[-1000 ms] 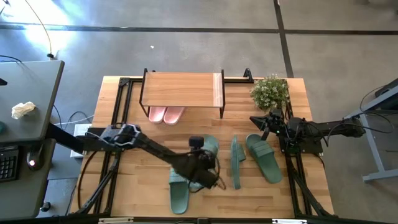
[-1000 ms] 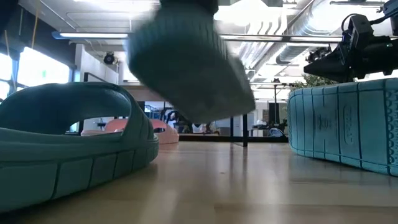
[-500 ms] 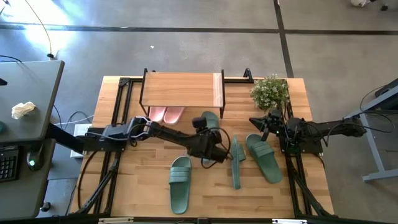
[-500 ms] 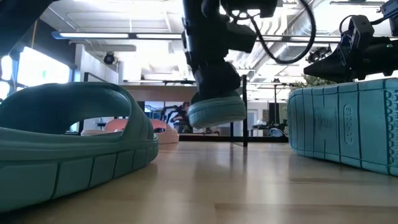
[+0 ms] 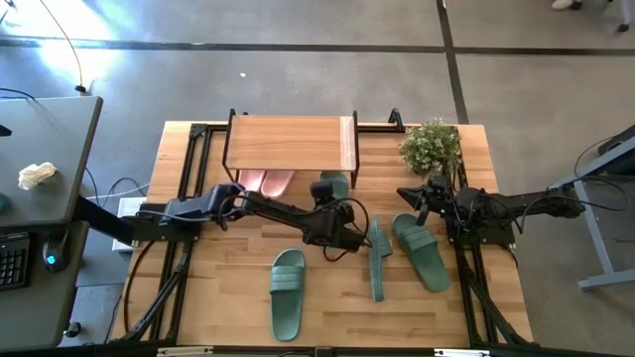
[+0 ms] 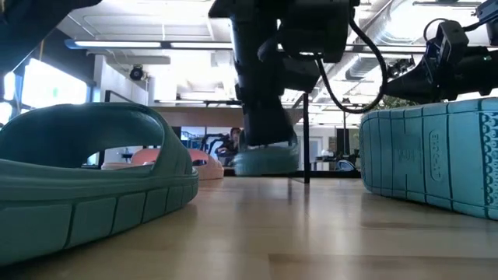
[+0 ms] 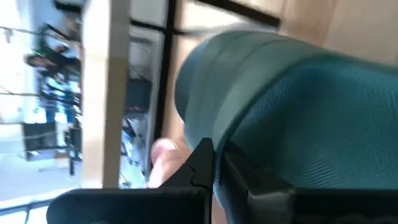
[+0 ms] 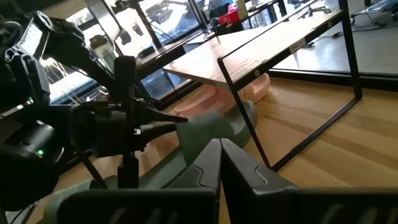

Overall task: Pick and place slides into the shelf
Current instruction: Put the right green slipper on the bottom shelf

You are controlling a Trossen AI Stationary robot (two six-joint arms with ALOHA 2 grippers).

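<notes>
My left gripper [image 5: 335, 205] is shut on a dark green slide [image 5: 335, 184] right in front of the shelf [image 5: 288, 144], at its right end. The slide's far end reaches under the plank's front right edge. A light pink pair [image 5: 263, 181] lies on the table under the shelf. Three more green slides are on the table: one flat [image 5: 288, 295], one on its side [image 5: 377, 260], and one flat [image 5: 422, 250] on the right. My right gripper [image 5: 405, 190] waits shut at the right, touching nothing. My left gripper pinches a thin edge [image 7: 219, 144] of the green slide between its two fingers; it looks like the strap's edge. The fingers come from the table's near side, slanting down toward the shelf. The slide [image 6: 264, 159] sits low; whether it touches the table I cannot tell.
A potted plant [image 5: 432, 147] stands at the far right, beside the shelf. The shelf's thin black right leg [image 6: 306, 140] stands just right of the held slide. Bare wood lies between the shelf and the flat slide at the near side.
My left gripper has gone from the table's middle toward the far edge and the shelf, sinking as it went, still shut on the green slide. The slide was carried high and tipped; now it sits low, with its far end under the shelf's front edge.
</notes>
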